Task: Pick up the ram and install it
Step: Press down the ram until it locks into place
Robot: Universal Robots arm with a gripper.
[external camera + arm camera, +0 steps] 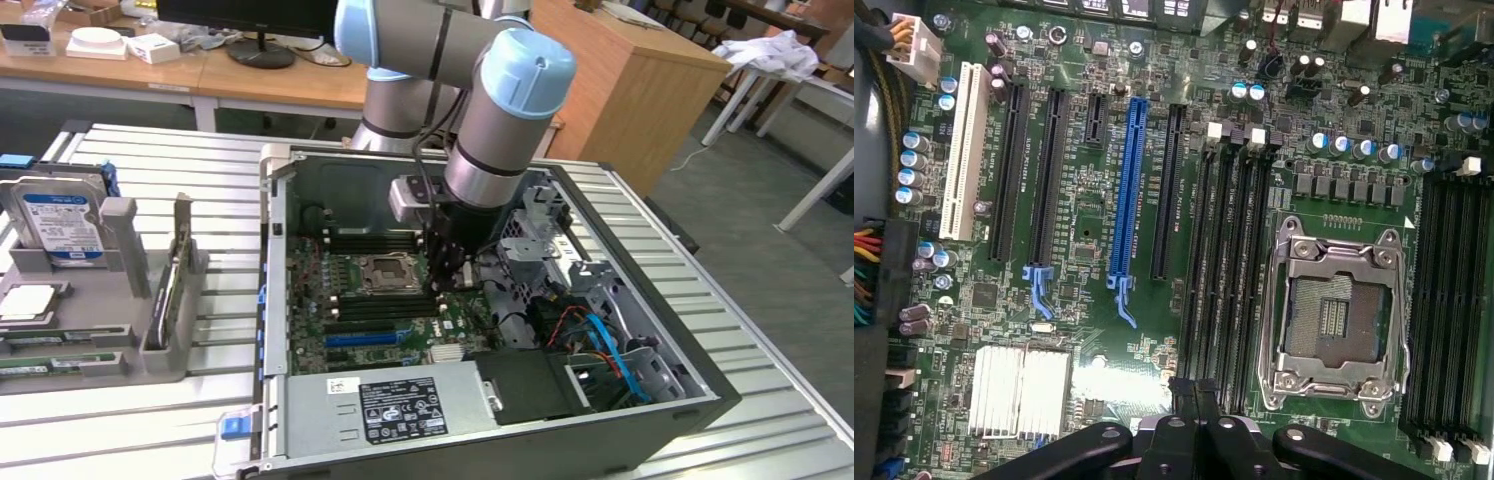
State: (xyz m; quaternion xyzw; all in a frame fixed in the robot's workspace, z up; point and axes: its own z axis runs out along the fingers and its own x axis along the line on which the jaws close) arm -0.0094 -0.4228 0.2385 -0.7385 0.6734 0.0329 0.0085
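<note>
My gripper (450, 283) hangs inside the open computer case (641, 300), low over the motherboard (1154, 330). In the wrist view its two black fingers (1182, 425) stand pressed together, shut, just over the end of a bank of black memory slots (1226, 260) beside the CPU socket (1339, 315). I make out no stick between the fingers. Those slots look bare. Two green ram sticks (56, 355) lie flat in the grey holder (94, 300) at the exterior view's left, well away from the gripper.
A hard drive (60, 225) stands upright in the grey holder. The power supply (400, 405) fills the case's near end, with drive cages and blue cables (601, 335) toward the exterior view's right. A second slot bank (1449, 300) flanks the socket. A wooden cabinet (641, 90) stands behind.
</note>
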